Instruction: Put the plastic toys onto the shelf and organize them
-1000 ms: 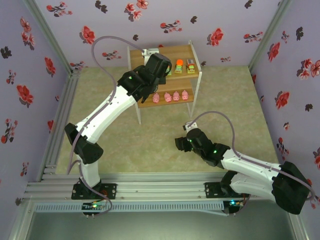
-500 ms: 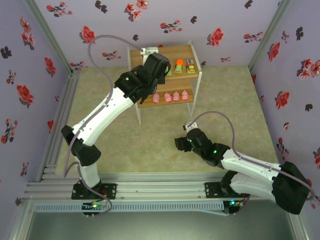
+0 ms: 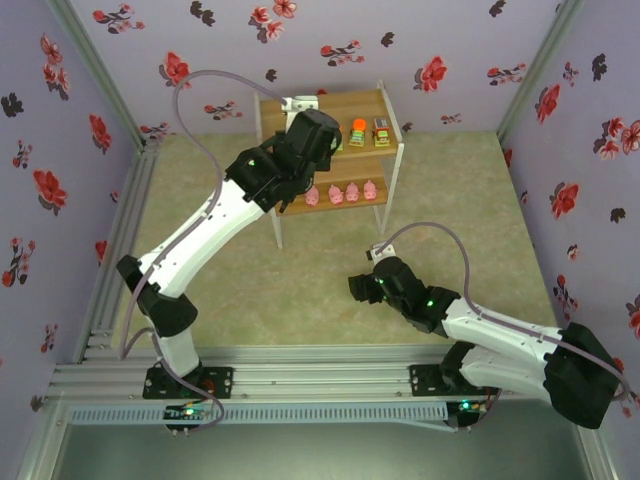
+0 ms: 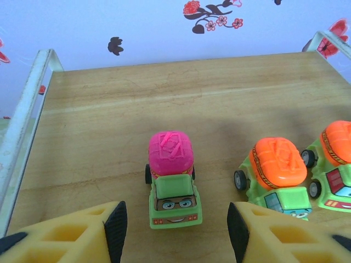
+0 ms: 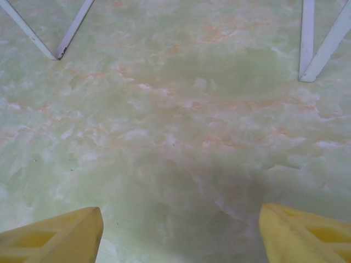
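A magenta-topped green toy truck (image 4: 171,181) stands on the top board of the shelf (image 4: 137,104), facing my left gripper (image 4: 176,233). That gripper is open, one finger on each side of the truck's front, with a gap on both sides. Two orange-topped trucks (image 4: 277,172) (image 4: 334,159) stand just to its right. In the top view the left gripper (image 3: 315,135) hangs over the shelf (image 3: 340,105). An orange-topped toy (image 3: 358,132) and a grey-brown-topped one (image 3: 381,131) stand beside it. Several pink pig figures (image 3: 341,192) line the lower board. My right gripper (image 3: 358,287) (image 5: 181,230) hovers open over bare floor, holding nothing.
White shelf legs (image 5: 60,33) (image 5: 312,49) stand ahead of the right gripper on the pale green marbled floor (image 5: 175,109). Flowered walls (image 3: 80,120) close in the back and both sides. The shelf's white rail (image 4: 24,131) runs along the top board's left edge.
The left arm's elbow and lower link have swung a little to the left, while its gripper has stayed over the shelf's top board. The right arm has held its place.
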`<state>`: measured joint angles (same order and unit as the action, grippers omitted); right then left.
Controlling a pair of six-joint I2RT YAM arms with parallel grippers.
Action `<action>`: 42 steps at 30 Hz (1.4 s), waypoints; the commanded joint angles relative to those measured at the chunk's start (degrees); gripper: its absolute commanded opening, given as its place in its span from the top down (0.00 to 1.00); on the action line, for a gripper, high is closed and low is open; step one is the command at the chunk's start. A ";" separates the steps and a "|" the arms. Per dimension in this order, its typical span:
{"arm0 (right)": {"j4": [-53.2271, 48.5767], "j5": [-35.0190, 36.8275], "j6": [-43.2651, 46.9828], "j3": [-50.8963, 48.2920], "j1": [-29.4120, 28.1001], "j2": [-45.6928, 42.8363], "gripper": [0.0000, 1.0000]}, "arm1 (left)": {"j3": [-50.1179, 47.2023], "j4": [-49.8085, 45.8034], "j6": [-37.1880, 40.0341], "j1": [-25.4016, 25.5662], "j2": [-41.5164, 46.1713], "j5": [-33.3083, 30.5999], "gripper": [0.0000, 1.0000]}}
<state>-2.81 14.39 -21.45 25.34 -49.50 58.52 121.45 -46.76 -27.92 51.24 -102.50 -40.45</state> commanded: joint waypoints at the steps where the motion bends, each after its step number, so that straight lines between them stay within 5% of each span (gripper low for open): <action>1: -0.18 1.78 0.12 0.29 0.23 0.10 0.21 | -0.51 1.15 1.88 0.57 2.60 -2.14 0.43; 8: -0.62 2.79 -0.17 0.35 0.27 -0.13 0.01 | -1.77 1.21 2.59 1.47 4.09 -2.25 0.38; 25: -1.24 5.21 -0.43 -0.21 0.24 -2.10 0.01 | -19.99 9.02 6.99 3.62 18.15 -2.38 0.01; 42: -2.01 8.96 -0.65 -1.19 0.21 -5.07 0.01 | -40.88 13.03 9.82 3.36 37.56 -1.86 0.00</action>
<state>-3.29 20.97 -21.50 25.06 -49.50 54.41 82.48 -35.99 -19.99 54.50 -67.81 -41.39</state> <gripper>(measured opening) 0.992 0.997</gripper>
